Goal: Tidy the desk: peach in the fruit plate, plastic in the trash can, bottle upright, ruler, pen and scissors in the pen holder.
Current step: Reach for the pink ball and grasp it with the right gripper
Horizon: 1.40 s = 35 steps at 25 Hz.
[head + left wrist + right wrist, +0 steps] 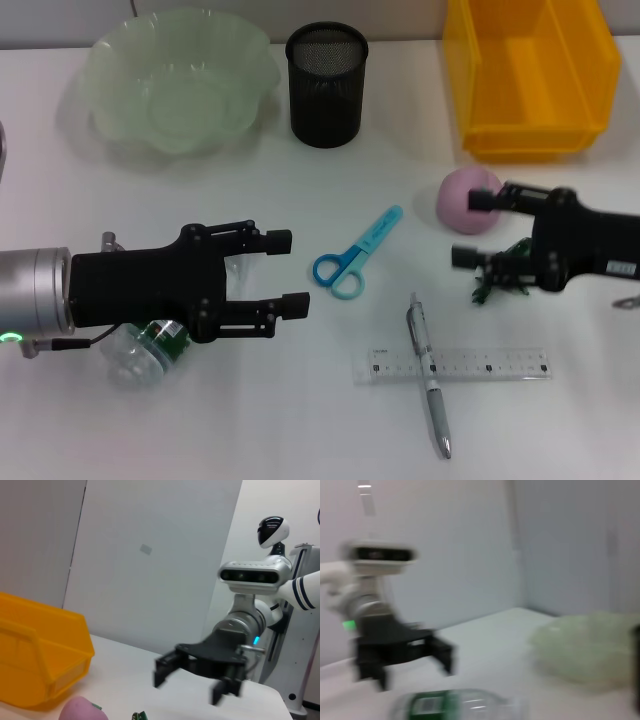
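A clear bottle [148, 348] with a green label lies on its side under my left gripper [285, 271], which hovers open above it. Beside the pink peach [464, 203], my right gripper [475, 228] stands open, its upper finger at the peach's edge, and crumpled green plastic [505, 276] lies just beneath it. Blue scissors [355, 256] lie mid-table. The pen [428, 378] lies across the clear ruler [455, 365]. At the back are the green fruit plate [180, 80], the black mesh pen holder [327, 85] and the yellow trash can [530, 80]. The right wrist view shows the bottle [455, 705].
The left wrist view shows the yellow bin [40, 655], the peach [82, 710] and the far-off right gripper [192, 685]. In the right wrist view the left gripper [415, 672] and the green plate [585, 645] appear. White table [200, 430] lies in front.
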Motion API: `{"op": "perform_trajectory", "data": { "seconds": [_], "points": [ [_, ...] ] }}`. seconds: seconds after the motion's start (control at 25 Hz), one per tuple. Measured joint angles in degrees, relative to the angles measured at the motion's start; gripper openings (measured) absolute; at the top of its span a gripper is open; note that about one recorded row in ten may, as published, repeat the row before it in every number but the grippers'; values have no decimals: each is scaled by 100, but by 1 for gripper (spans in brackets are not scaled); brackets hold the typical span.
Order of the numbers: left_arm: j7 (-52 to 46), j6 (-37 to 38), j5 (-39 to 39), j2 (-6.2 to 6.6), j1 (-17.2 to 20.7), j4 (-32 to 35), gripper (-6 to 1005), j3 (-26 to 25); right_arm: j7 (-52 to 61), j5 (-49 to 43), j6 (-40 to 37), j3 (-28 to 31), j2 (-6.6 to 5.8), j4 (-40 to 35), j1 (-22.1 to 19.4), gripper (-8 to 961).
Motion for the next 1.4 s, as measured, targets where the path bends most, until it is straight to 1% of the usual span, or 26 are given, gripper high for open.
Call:
{"op": "perform_trajectory", "data": {
  "seconds": [0.04, 0.08, 0.12, 0.16, 0.2, 0.24, 0.28, 0.32, 0.36, 0.44, 0.52, 0.56, 0.76, 0.88, 1.12, 1.4],
  "points": [
    [0, 1, 0, 0, 11, 0, 780, -1, 142, 8, 256, 151, 1, -62, 0, 815],
    [0, 1, 0, 0, 11, 0, 780, -1, 142, 8, 256, 151, 1, -62, 0, 815],
    [0, 2, 0, 0, 15, 0, 780, -1, 229, 8, 420, 191, 2, -99, 3, 815],
    [1, 2, 0, 0, 23, 0, 780, -1, 368, 10, 785, 213, 2, -156, 15, 815],
    [1, 2, 0, 0, 23, 0, 780, -1, 368, 10, 785, 213, 2, -156, 15, 815],
    [2, 1, 0, 0, 26, 0, 780, -1, 432, 11, 1184, 195, 8, -166, 46, 815],
    [2, 0, 0, 0, 28, 0, 781, -1, 432, 11, 1184, 195, 8, -166, 46, 815],
    [2, 0, 0, 0, 30, 0, 781, -3, 439, 11, 1350, 184, 21, -159, 68, 815],
    [0, 0, 0, 0, 31, 0, 781, -12, 446, 12, 1676, 173, 61, -145, 106, 815],
    [0, 1, 0, 0, 32, 0, 781, -16, 447, 11, 1982, 166, 106, -140, 140, 815],
    [-3, 1, 0, 3, 32, 0, 781, -19, 447, 8, 2056, 160, 117, -131, 150, 815],
    [-4, 0, 0, 6, 35, 0, 781, -20, 446, -14, 2259, 141, 146, -102, 178, 815],
    [-3, 3, 0, 8, 42, 0, 781, -28, 413, -33, 2463, 102, 195, -14, 234, 815],
    [-1, 8, 0, 11, 42, 0, 781, -27, 406, -34, 2530, 32, 199, 18, 243, 816],
    [2, 16, 0, 17, 40, 0, 781, -27, 398, -9, 2922, -347, 216, 166, 298, 816],
    [3, 21, 0, 17, 40, 0, 781, -26, 319, -2, 3154, -393, 227, 371, 429, 816]
  ]
}}
